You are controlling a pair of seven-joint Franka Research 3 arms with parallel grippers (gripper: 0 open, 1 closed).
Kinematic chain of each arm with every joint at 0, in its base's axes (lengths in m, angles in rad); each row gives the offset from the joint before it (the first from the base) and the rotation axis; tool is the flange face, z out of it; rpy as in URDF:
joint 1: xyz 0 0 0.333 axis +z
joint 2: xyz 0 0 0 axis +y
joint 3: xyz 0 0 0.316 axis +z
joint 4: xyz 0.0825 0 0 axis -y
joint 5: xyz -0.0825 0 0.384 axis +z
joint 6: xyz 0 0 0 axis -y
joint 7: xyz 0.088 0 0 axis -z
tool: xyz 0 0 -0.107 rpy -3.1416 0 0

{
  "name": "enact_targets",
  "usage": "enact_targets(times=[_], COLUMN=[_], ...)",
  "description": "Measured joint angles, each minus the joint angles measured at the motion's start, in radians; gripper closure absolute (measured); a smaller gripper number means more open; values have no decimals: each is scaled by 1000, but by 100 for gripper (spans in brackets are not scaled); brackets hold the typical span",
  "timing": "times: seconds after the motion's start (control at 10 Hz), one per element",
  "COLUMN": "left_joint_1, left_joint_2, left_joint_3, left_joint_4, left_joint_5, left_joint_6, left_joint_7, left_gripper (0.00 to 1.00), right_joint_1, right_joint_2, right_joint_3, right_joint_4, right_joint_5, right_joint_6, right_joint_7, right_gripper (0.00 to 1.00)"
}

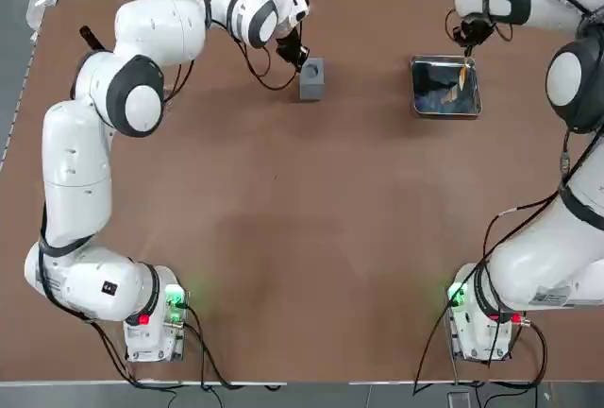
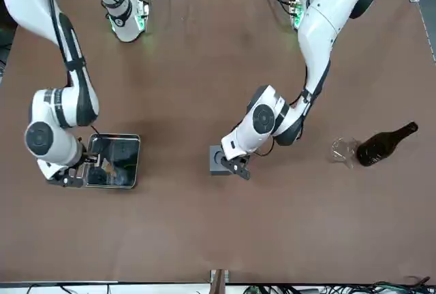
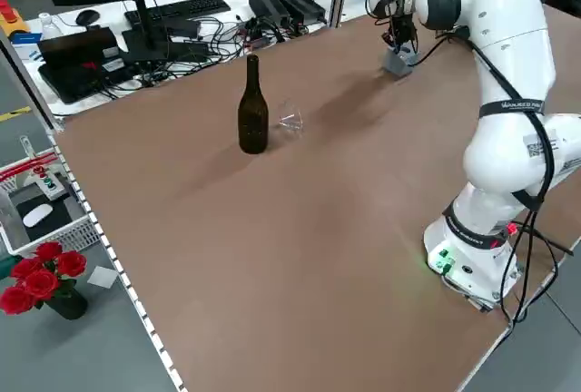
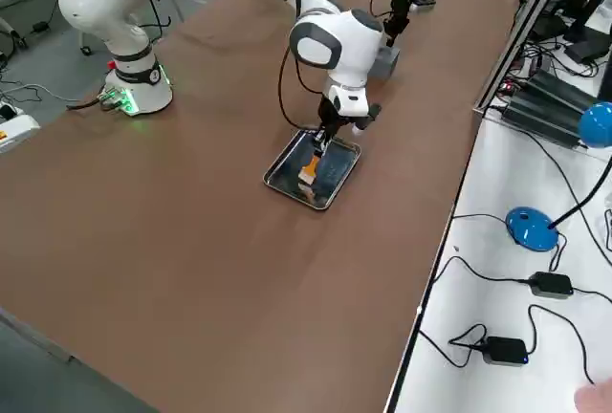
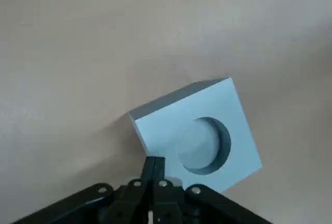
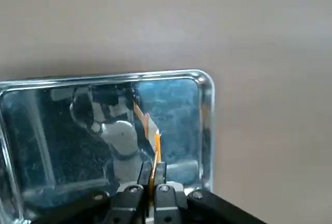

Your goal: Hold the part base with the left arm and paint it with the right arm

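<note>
The part base (image 1: 312,77) is a small grey cube with a round recess in its top, standing at the far middle of the table. My left gripper (image 1: 300,59) is shut. In the left wrist view its closed fingertips (image 5: 153,163) meet the edge of the part base (image 5: 202,130), with nothing between them. Farther right, my right gripper (image 1: 466,57) hangs over the steel tray (image 1: 415,87). It is shut on a thin orange brush (image 6: 156,143) that points down into the tray (image 6: 207,110).
A dark brown bottle (image 2: 381,144) and a small clear glass (image 2: 343,150) stand on the robot's left part of the table, away from the part base (image 2: 218,160). Cables, a keyboard and boxes lie beyond the far edge. Both arm bases sit at the near edge.
</note>
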Motion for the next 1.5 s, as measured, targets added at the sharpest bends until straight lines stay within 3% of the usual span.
enact_targets(times=[0.4, 0.7, 0.9, 1.2, 1.5], left_joint_1=[0, 0, 0, 0, 0], left_joint_2=[0, 0, 0, 0, 0], left_joint_3=[0, 0, 0, 0, 0], left_joint_4=[0, 0, 0, 0, 0], left_joint_5=[0, 0, 0, 0, 0], left_joint_6=[0, 0, 0, 0, 0], left_joint_7=[0, 0, 0, 0, 0], left_gripper=[99, 99, 99, 99, 99], right_joint_1=[0, 1, 1, -4, -17], right_joint_2=[10, 8, 2, -31, -37], right_joint_3=[46, 159, 202, 201, 114], right_joint_4=[-45, -44, -44, -45, -84], right_joint_5=[-52, -52, -11, 147, 171], right_joint_6=[70, 70, 70, 67, 111], right_joint_7=[103, 257, 276, 130, -26], right_gripper=[95, 95, 95, 95, 95])
